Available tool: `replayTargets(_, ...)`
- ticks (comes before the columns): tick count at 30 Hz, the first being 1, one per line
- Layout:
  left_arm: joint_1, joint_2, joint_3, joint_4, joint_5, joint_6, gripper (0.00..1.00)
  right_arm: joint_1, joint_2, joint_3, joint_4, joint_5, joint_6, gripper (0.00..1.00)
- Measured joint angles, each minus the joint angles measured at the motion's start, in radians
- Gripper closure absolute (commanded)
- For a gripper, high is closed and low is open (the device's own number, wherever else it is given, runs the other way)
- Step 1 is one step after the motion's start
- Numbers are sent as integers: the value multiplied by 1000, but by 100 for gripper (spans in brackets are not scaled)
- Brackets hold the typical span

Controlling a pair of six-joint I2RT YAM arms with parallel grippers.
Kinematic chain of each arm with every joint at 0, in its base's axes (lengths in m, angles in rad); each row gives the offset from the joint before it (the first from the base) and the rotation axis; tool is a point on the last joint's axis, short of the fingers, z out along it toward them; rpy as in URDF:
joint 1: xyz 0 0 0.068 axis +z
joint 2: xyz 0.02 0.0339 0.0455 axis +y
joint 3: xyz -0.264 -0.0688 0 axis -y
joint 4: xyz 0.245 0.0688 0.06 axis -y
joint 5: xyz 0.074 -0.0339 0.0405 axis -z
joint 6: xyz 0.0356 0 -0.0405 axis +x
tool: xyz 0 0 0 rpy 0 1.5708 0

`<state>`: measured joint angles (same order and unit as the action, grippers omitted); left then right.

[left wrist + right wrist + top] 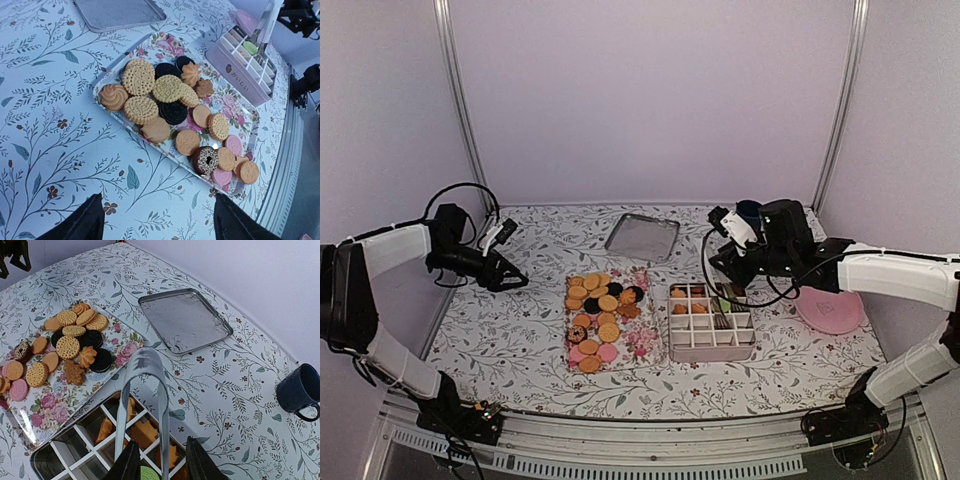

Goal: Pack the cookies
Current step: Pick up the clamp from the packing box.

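Most of my cookies (600,300) lie flat, some overlapping, on the floral tray (642,342). They are mainly golden rounds, with a few dark ones and pink ones toward my end. Several golden pieces and a green one (148,473) sit in box (710,353) compartments.

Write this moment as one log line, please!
left end effector: open, above tablecloth | right end effector: closing on silver metal tongs over pale divided box | round cookies: mostly on floral tray

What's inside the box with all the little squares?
Orange cookies sit in a few squares of the box, plus one green cookie. Some squares look empty. The tongs cover parts of the middle squares, so what lies under them is hidden.
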<state>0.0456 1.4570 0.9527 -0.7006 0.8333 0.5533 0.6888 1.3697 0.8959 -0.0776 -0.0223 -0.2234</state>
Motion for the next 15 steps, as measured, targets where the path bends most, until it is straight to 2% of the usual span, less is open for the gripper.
replayTargets(6, -1, -6, 2, -5, -8, 4, 25, -3, 61, 28, -4, -14, -42, 74)
replayTargets(8, -2, -6, 4, -11, -9, 5, 24, -3, 70, 28, -5, -14, -51, 79)
replayTargets(10, -3, -6, 8, -16, -11, 7, 25, -3, 74, 28, -4, -14, -59, 91)
replayTargets(13, -5, -6, 11, -21, -11, 10, 24, -3, 75, 27, 8, -13, -72, 100)
replayTargets(15, -7, -6, 14, -21, -12, 13, 24, -4, 75, 19, 29, -12, -71, 100)
